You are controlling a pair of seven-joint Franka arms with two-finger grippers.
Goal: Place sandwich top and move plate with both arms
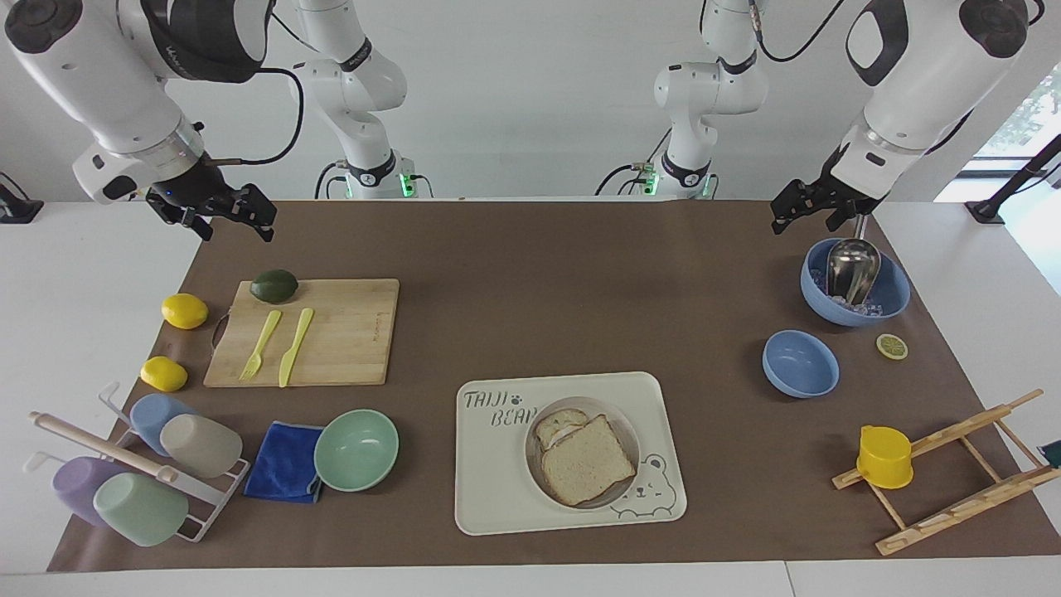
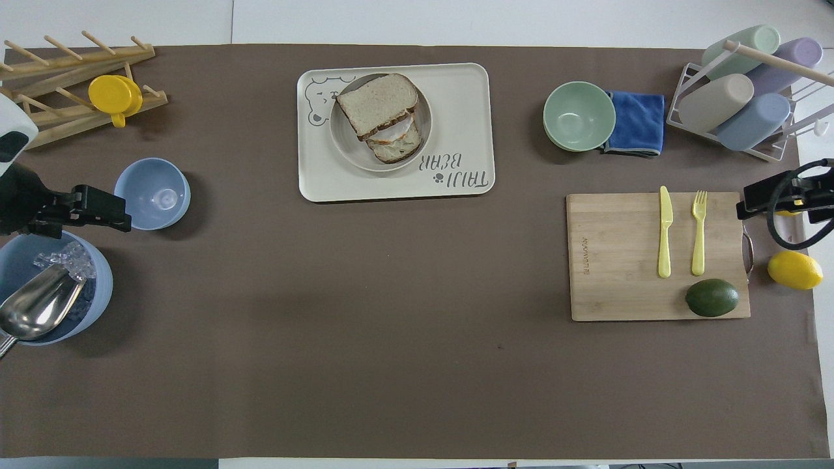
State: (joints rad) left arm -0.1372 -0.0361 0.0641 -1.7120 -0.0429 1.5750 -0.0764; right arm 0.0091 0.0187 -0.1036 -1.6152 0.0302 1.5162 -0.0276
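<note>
You have the square slice of light brown bread — the sandwich top (image 1: 587, 458) — already lying on the small round cream plate (image 1: 617, 493), partly covering the toast slice with a fried egg (image 1: 557, 426) under it. That plate sits on the large rectangular cream tray with the bear drawing (image 1: 497, 497), on the part of the brown table mat (image 1: 580, 298) far from the robots, roughly midway between the two ends.

Your left gripper (image 1: 800, 211) is up in the air over the mat beside the deep blue bowl holding ice and a metal scoop (image 1: 855, 282), fingers spread and holding nothing. The shallow blue bowl (image 1: 801, 363) is farther from the robots than that one.

Your right gripper (image 1: 217, 214) hangs over the mat's corner at the right arm's end, near the dark green avocado (image 1: 274, 285) on the wooden cutting board (image 1: 348, 332) — its fingers are also spread, with nothing between them.

Neither gripper touches the plate or the bread.
</note>
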